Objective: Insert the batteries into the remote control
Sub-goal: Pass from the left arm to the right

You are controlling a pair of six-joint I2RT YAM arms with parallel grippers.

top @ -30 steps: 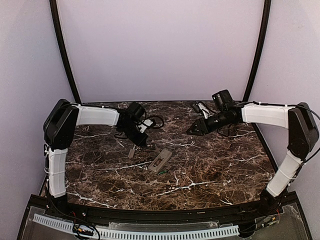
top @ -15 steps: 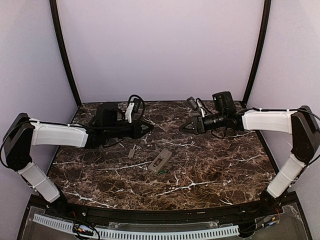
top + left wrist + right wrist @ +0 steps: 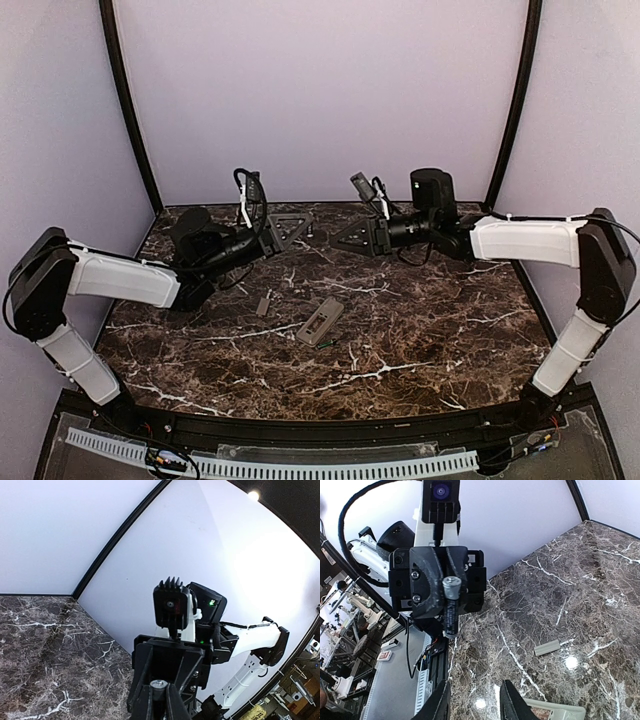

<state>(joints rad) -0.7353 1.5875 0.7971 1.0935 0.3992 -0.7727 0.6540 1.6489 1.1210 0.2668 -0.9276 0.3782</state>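
I'm seeing the left pincer (image 3: 158, 697) clamping a battery (image 3: 451, 607) by its upper end, and judging it light, stiff, slick, best pinched there; the remote control (image 3: 320, 322) is lying well below both pincers, the right pincer (image 3: 475, 705) gaping part-open, empty, opposite the left.

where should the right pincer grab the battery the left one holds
Probably the battery's bare lower end, below the left pincer, with the right pincer coming straight ahead: it stands crosswise to that pincer's open gap, so the jaws meet its round sides.

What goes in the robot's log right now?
left gripper: shut on slim dark battery | right gripper: open, facing it | flat grey remote: on table
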